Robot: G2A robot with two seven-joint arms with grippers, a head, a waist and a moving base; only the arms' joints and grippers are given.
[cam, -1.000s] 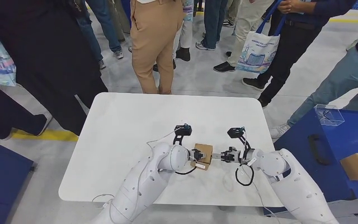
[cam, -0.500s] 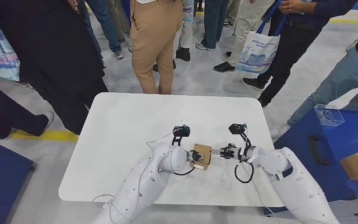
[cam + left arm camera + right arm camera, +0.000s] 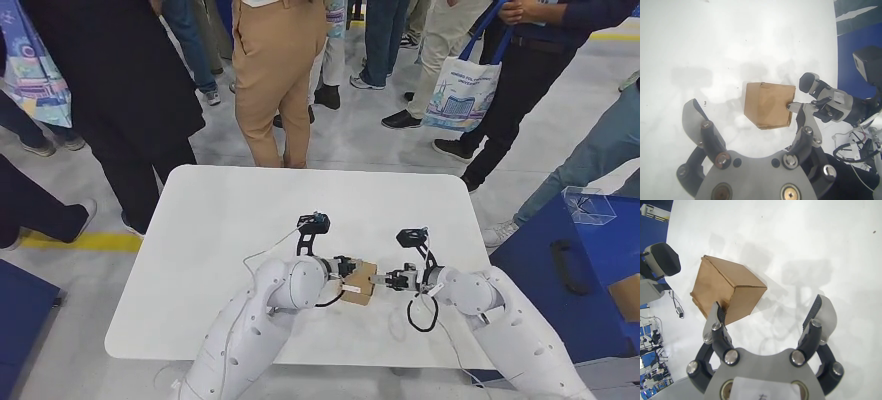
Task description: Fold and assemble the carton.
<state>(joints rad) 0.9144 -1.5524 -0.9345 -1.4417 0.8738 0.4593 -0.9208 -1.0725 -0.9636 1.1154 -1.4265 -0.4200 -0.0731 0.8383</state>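
Left gripper (image 3: 747,108) hangs at the left side of the brown carton (image 3: 768,106), its jaws spread wide and the box just beyond its fingers. Right gripper (image 3: 767,301), also spread apart, meets the carton from the right, with one finger (image 3: 717,313) touching a raw flap edge. Folded into a box shape, the carton sits between them, toward the near middle of the white table (image 3: 230,230).

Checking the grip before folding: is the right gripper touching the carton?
Touching. The right wrist view shows one finger of the open right gripper pressed against the carton at its frayed flap edge, with no gap; the other finger stands clear.
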